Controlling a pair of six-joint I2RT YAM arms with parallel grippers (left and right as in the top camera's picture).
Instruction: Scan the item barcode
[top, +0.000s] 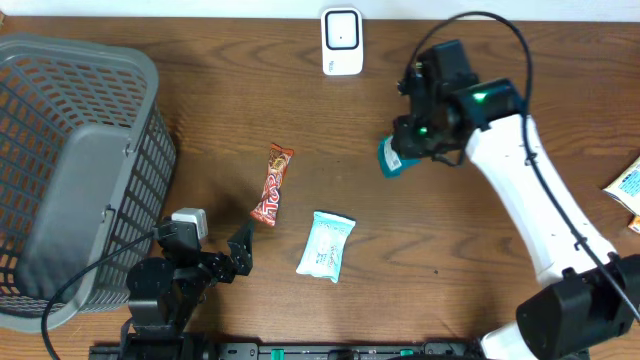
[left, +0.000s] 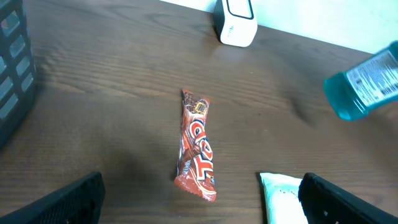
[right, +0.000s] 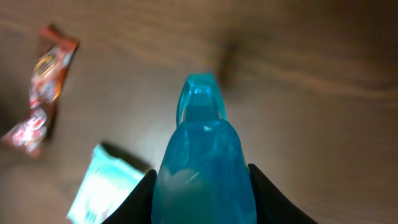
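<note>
Blue bottle (top: 388, 158) clamped in right gripper (top: 408, 148), aloft. Barcode to be turned toward scanner (top: 341, 41). Left gripper (top: 238, 255) released, idle.

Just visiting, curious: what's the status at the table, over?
Right tool shut on blue bottle, aloft. Left tool open, empty. Nothing between bottle and white scanner.

Bystanders on the brown wooden table (top: 200, 100)
Grey slatted basket (top: 150, 170) fills the 9 o'clock side; red candy bar (top: 272, 184) lies just left of centre, its length running roughly 12 to 6; a pale blue-and-white packet (top: 326, 246) sits near the bar at its 5 o'clock, not touching; a yellow-and-blue packet (top: 628, 186) is cut off at the 3 o'clock edge.
</note>
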